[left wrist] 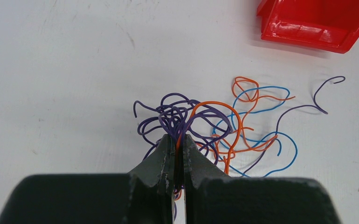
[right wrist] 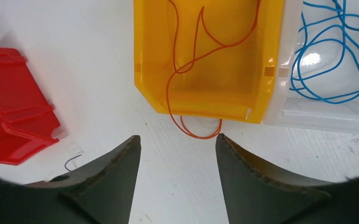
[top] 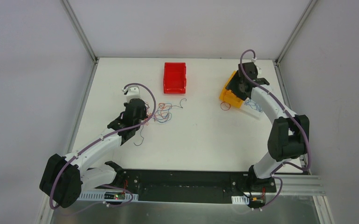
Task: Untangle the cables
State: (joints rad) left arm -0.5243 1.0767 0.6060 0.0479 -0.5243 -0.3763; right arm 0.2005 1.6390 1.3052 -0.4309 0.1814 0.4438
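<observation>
- Several tangled wires [left wrist: 174, 113] are pinched by the left tool [left wrist: 176, 140].
- The right tool [right wrist: 177, 141] is held open near the yellow bin [right wrist: 205, 99].

— What surrounds the workspace?
— A white table [top: 205, 140], with pale grey walls [top: 28, 70] on three sides and slim metal posts [top: 79, 30] rising from the far corners. The light is soft and even.
</observation>
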